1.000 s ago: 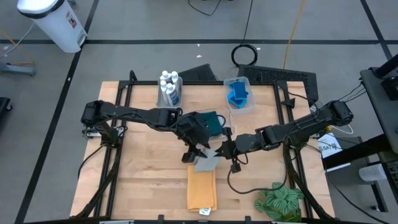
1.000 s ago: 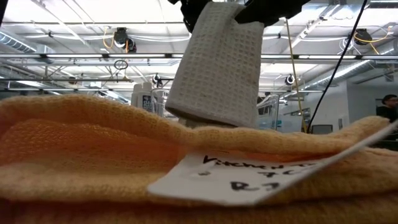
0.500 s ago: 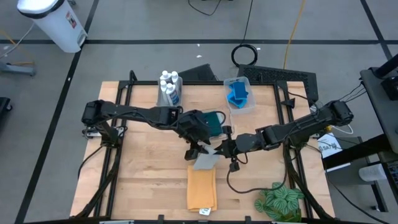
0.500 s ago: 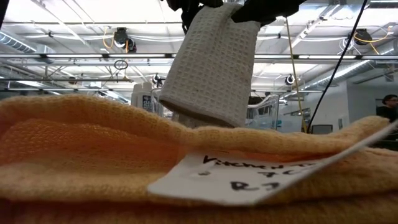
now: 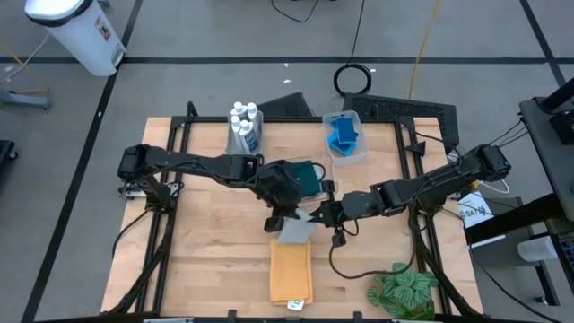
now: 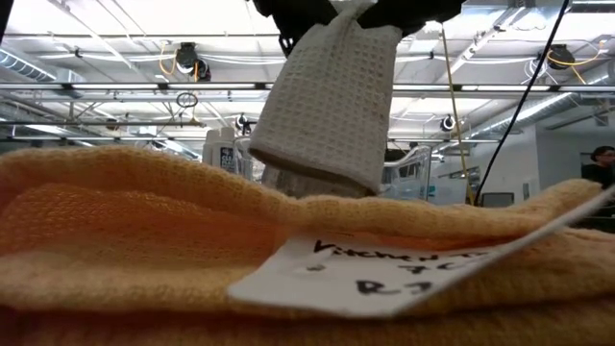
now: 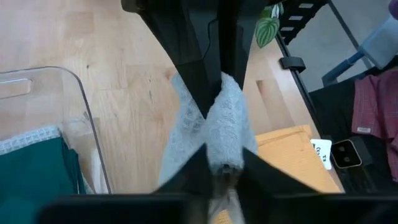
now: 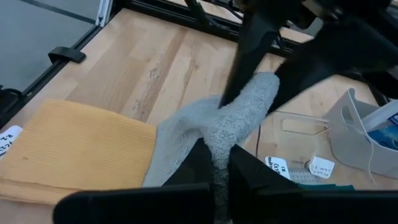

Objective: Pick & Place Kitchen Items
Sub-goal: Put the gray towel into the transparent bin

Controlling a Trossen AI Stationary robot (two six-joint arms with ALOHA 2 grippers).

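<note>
Grey cloth point(image 6: 332, 101) pinched between both sets of closed jaws, left gripper point(image 5: 285, 218) and right gripper point(image 5: 321, 215), above orange cloth point(image 5: 291, 271). Could stretch, tear or slip if pulled apart.

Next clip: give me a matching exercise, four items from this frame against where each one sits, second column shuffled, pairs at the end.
Items:
1. grey cloth
2. orange cloth
3. blue sponges
4. white bottles

Places:
A. flat on the table's near edge
B. far left bin
C. pinched by both the left gripper and the right gripper
D. far right bin

Pairs: 1-C, 2-A, 3-D, 4-B
</note>
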